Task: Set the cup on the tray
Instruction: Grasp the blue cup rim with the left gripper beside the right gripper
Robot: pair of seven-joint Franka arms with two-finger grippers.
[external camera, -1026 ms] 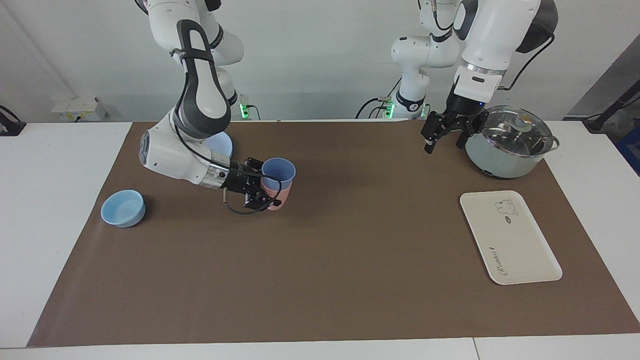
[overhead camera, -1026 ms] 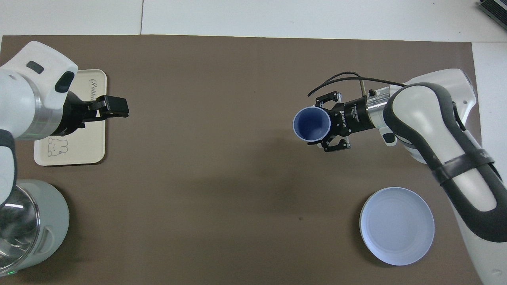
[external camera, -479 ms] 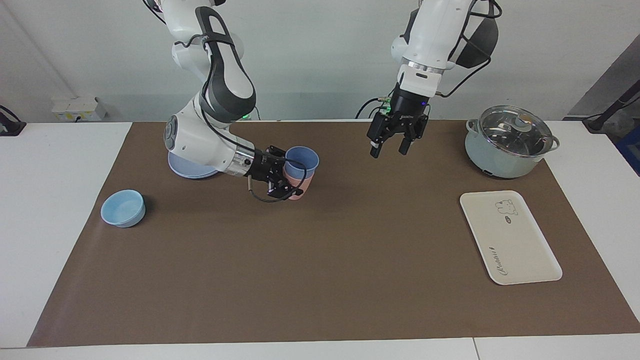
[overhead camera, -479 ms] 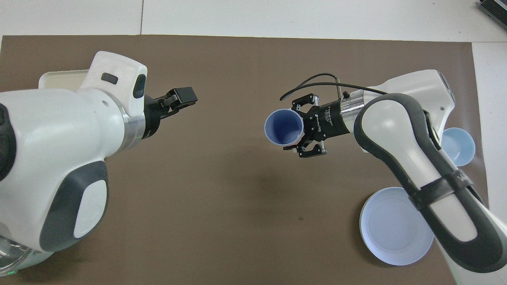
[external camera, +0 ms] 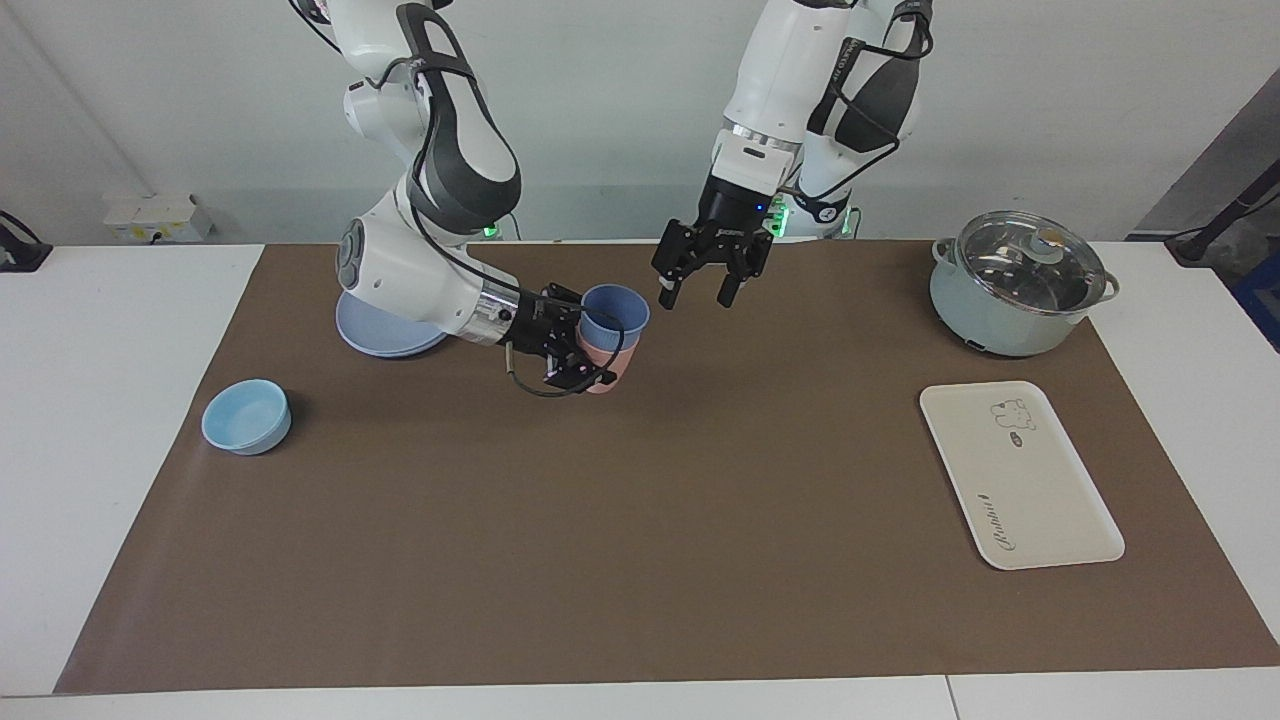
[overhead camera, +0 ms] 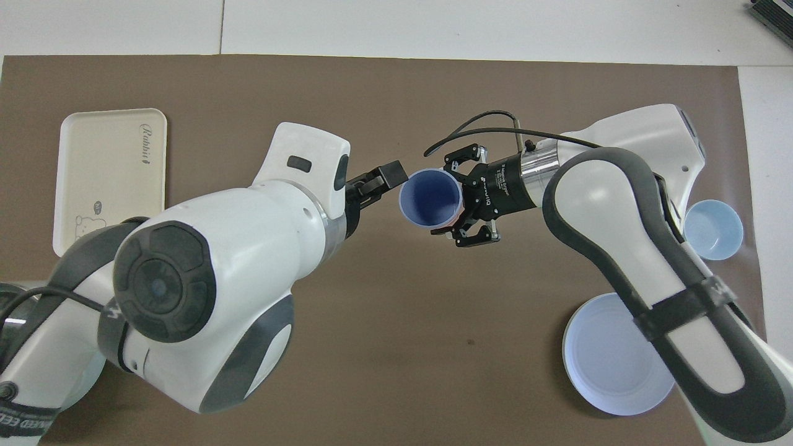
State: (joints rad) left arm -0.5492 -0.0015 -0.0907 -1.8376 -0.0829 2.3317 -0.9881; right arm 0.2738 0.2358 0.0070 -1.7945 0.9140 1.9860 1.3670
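Note:
The periwinkle-blue cup (external camera: 615,309) sits nested in a pink cup (external camera: 606,367); from overhead only its blue inside (overhead camera: 430,199) shows. My right gripper (external camera: 574,340) (overhead camera: 469,199) is shut around the pink cup from the side and holds the stack high over the middle of the mat. My left gripper (external camera: 700,291) is open and hangs beside the cup's rim, a little higher, toward the left arm's end. One of its fingertips (overhead camera: 391,173) shows overhead. The cream tray (external camera: 1020,475) (overhead camera: 111,167) lies empty toward the left arm's end.
A lidded pot (external camera: 1015,285) stands nearer to the robots than the tray. A round blue plate (external camera: 385,335) (overhead camera: 613,365) and a low light-blue bowl (external camera: 246,415) (overhead camera: 714,229) lie toward the right arm's end. A brown mat (external camera: 640,550) covers the table.
My right gripper has carried the stacked cups toward the table's middle. My left arm has swung from beside the pot to just beside the cup, its gripper still open.

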